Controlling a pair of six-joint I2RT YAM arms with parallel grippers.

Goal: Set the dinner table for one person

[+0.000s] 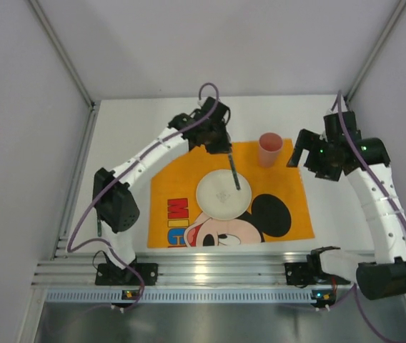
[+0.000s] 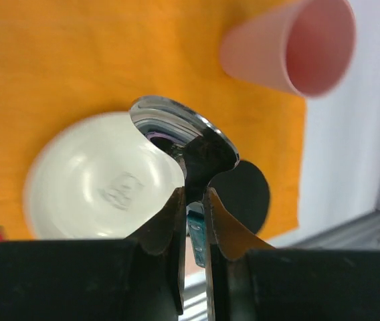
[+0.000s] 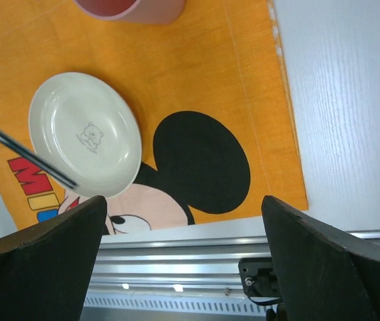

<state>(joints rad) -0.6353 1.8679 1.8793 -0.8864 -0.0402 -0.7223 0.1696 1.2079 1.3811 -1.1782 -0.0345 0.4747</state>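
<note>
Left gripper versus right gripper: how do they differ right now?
The left gripper is shut on a spoon; the right gripper is open and empty. The left gripper holds its spoon over the plate; the right gripper sits to the right of the cup. Both have black fingers.

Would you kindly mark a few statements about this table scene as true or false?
1. The left hand grips a metal spoon. True.
2. The right hand holds the pink cup. False: that hand is open and empty, and the cup stands upright by itself at the far right corner of the cloth.
3. The white plate lies on the orange cloth. True.
4. The plate has food on it. False: it is empty.
</note>
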